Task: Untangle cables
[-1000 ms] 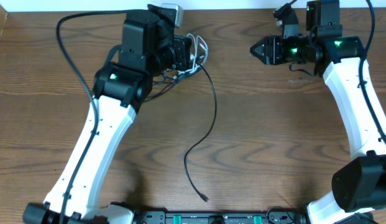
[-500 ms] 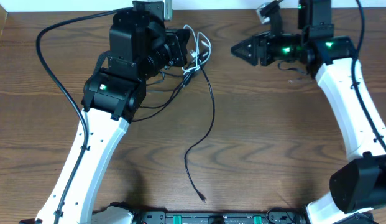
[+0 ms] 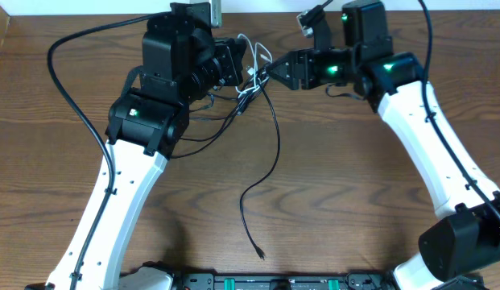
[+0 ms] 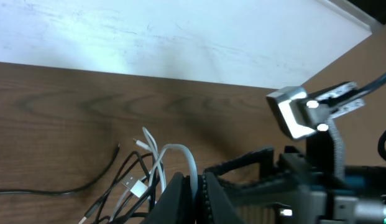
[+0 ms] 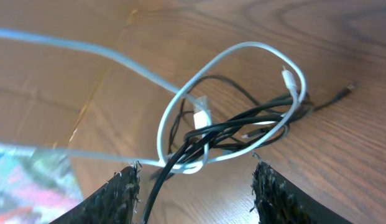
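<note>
The left arm and right arm both stretch forward and meet at the cable tangle. The left gripper sits right on the tangle, fingers pinched onto its white cord. The right gripper faces the tangle from the right, jaws spread wide, just beside it.

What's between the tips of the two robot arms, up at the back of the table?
The tangle of cables: a white cord looped around black cords. The overhead view shows it between the left tool and the open right tool.
</note>
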Motion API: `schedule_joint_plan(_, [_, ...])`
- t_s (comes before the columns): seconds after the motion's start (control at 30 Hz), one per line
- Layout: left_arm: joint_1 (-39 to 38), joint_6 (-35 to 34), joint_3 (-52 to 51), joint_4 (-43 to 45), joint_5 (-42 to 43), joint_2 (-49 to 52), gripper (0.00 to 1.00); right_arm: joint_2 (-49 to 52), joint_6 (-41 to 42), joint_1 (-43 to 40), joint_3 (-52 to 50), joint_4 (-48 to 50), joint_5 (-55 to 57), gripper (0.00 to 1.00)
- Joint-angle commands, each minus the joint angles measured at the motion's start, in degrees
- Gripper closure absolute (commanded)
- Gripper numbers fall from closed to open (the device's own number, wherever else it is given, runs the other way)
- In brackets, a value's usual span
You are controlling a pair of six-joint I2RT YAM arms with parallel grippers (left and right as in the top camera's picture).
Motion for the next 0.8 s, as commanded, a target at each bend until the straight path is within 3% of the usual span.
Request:
schedule_joint_plan(0.0, [-0.1,-1.4,0.8,0.3,0.9,0.0,0.92,1.0,7.3,3.1,0.4,1.7,11.6,0.44])
schedule_joint_plan(0.2, [-0.1,-1.9,0.8,0.3,0.9,0.0,0.93,4.7,13.0,7.0,0.4,8.0,15.8,0.45])
schedule_joint_plan(0.3, [-0.1,-2.4,0.8,0.3,0.9,0.0,0.92,7.2,15.5,8.2,0.4,10.5,15.8,0.52])
schedule_joint_plan(0.4, [-0.1,-2.4,0.8,0.3,0.8,0.0,0.93,8.3,16.2,8.4,0.4,11.3,15.9,0.68])
schedule_joint_plan(0.43, [-0.1,-2.3,0.8,0.2,0.6,0.0,0.92,8.3,16.2,8.3,0.4,11.3,15.9,0.77])
schedule_joint_plan(0.47, [-0.1,-2.1,0.8,0.1,0.5,0.0,0.92,8.2,16.0,8.0,0.4,11.2,16.3,0.92])
schedule_joint_plan(0.5, [-0.1,-1.8,0.8,-0.2,-0.1,0.0,0.92,7.9,15.4,7.5,0.4,10.8,16.3,0.99])
schedule_joint_plan(0.77, [-0.1,-1.1,0.3,-8.3,-21.0,1.0,0.93,2.2,10.5,0.3,0.4,1.9,15.3,0.99])
